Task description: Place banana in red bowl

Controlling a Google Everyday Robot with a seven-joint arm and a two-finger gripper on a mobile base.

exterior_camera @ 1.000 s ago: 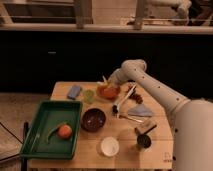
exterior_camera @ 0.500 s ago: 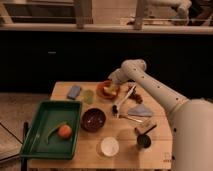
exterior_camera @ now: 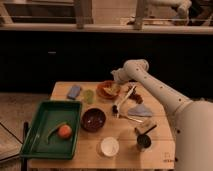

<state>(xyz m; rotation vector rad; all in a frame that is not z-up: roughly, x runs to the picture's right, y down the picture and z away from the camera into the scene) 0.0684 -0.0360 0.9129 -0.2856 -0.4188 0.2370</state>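
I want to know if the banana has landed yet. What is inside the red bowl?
A pale yellow shape, apparently the banana, lies in the red bowl at the table's far edge. The gripper hangs just above and covers the bowl's right rim, so contact cannot be judged.

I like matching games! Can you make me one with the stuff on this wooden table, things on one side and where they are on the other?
Things:
1. pale-yellow banana
2. round orange fruit
3. small white bowl
4. white robot gripper

Places:
A. in the green tray
B. near the table's front edge
C. in the orange-red bowl
D. just above the orange-red bowl's far rim

Pairs: 1-C, 2-A, 3-B, 4-D
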